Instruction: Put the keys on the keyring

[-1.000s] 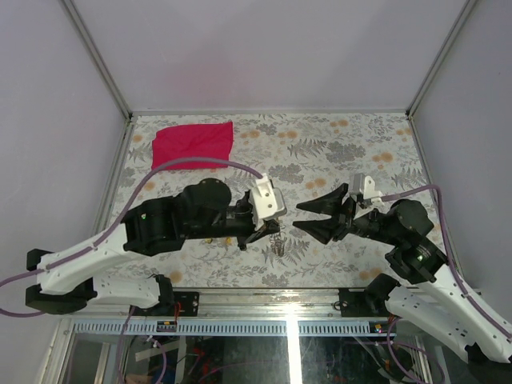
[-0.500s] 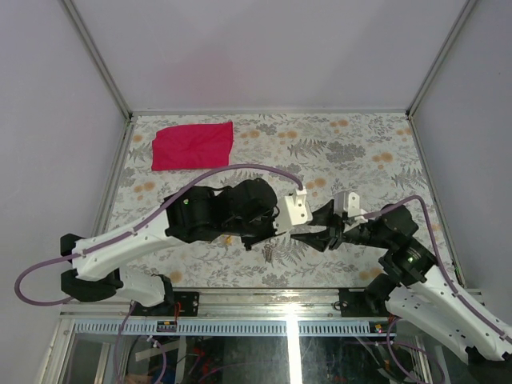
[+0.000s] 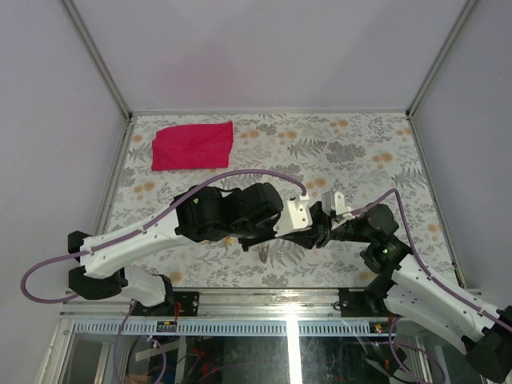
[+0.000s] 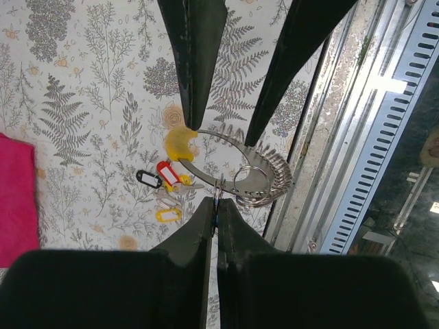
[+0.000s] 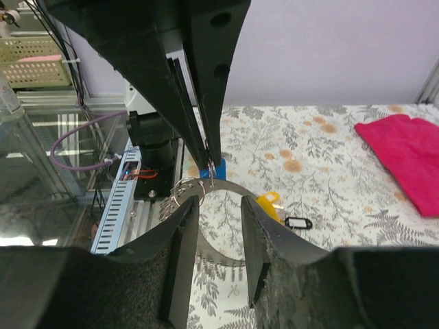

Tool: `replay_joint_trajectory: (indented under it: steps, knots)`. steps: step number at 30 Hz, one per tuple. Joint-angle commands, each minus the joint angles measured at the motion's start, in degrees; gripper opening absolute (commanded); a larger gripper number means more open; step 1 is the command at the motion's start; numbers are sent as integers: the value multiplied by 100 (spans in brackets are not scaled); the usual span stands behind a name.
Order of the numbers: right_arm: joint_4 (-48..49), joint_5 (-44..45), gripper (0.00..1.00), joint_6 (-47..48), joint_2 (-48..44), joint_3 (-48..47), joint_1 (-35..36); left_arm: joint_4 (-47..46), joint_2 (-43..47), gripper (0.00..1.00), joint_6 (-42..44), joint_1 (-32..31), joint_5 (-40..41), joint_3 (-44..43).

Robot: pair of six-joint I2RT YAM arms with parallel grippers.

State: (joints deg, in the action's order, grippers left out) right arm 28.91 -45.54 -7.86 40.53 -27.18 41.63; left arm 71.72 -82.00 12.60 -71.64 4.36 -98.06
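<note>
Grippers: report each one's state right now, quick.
Left gripper: shut, pinching the keyring.
Right gripper: open, jaws either side of the keyring, gripping nothing.

Left arm [image 3: 136,240], right arm [image 3: 436,292]: white plastic lower links, bulky black motor housings, white wrist blocks [image 3: 298,213]. Lilac sleeved cable [image 3: 240,171] loops along each. Black clamp bases [image 3: 88,282]. Jaws: long, tapered, matte black, round screw holes.

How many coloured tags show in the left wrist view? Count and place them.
5 clear: big yellow beside the keyring, black and red together, another yellow partly under the red, small yellow below. A blue sliver in the left gripper may be a sixth.
</note>
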Motion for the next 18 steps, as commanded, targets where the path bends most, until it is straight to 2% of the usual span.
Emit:
replay_joint_trajectory:
  steps: [1,18]
  knots:
    - [1162,74,36,-237,150,28,86,35,27,0,142,-55,102,-233]
    - [1810,424,31,-267,722,55,486,27,28,0,172,-72,-14,-246]
